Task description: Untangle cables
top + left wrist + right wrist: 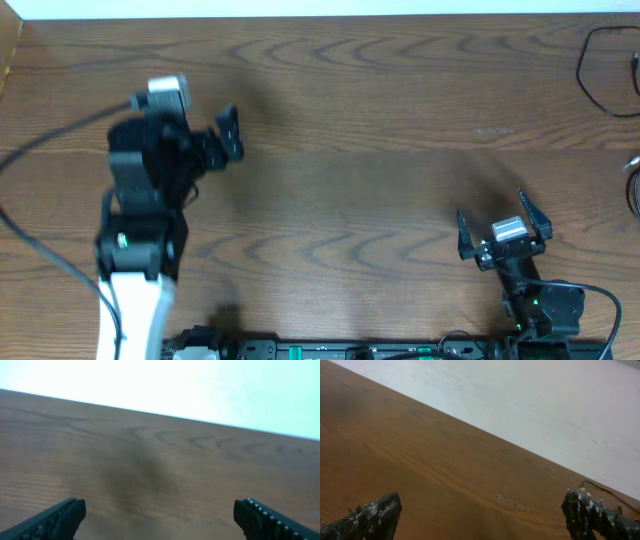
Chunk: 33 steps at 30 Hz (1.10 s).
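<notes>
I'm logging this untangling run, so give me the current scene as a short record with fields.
table: brown wood grain
left pincer: open, holding nothing, over bare wood on the left side
right pincer: open, holding nothing, near the front right
black cable: looped at the far right corner, partly out of frame, apart from both pincers
tangle: too small to tell
progress: cable not yet grasped

A brown wood-grain table (pixel 380 170) borders a white surface (pixel 300 7) beyond.
</notes>
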Tool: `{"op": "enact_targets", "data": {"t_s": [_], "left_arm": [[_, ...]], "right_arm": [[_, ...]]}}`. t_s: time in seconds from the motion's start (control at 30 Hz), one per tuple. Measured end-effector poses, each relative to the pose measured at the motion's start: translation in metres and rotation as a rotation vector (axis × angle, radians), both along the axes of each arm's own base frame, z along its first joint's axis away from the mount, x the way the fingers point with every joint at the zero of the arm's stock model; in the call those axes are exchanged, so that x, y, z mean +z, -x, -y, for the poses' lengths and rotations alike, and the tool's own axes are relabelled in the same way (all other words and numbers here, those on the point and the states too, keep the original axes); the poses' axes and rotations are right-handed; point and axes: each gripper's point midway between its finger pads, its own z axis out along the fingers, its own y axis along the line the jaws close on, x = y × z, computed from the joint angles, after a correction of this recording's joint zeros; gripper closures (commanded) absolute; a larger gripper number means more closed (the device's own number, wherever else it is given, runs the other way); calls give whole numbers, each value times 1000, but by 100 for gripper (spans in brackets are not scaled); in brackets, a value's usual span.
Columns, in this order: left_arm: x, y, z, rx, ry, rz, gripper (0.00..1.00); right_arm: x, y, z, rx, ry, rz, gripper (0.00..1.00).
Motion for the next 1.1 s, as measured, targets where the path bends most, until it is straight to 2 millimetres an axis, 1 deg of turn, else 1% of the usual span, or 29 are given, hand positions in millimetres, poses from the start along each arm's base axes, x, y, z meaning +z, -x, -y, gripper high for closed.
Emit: {"op": "enact_targets", "data": {"t_s": [0.13,0.23,0.27,0.37,0.43,0.47,0.53,0.7,0.87,0.97,1.0,1.1], "left_arm": [[-9,29,3,-51,-80,133,0],[-14,44,5,-79,-144,240,0],[-19,49,5,-83,-162,263,0],[-41,62,4,-86,-197,311,0],[-58,69,1,-81,-212,319,0],[-70,74,0,-77,-218,316,0],[-84,79,-2,-67,-225,319,0],[-108,89,-6,-43,-233,337,0],[-125,92,-11,-14,-238,340,0],[-140,94,-15,6,-235,304,0],[-142,95,-16,10,-235,293,0],[-142,96,-18,24,-237,293,0]], "right_arm": [[0,0,0,-2,0,0,1],[0,0,1,-3,0,0,1],[0,0,1,-3,0,0,1],[0,0,1,-3,0,0,1],[0,0,1,-3,0,0,1],[0,0,1,-3,0,0,1],[0,0,1,-3,0,0,1],[0,0,1,-3,0,0,1],[0,0,1,-3,0,0,1],[0,0,1,-3,0,0,1],[0,0,1,-4,0,0,1],[0,0,1,-3,0,0,1]]}}
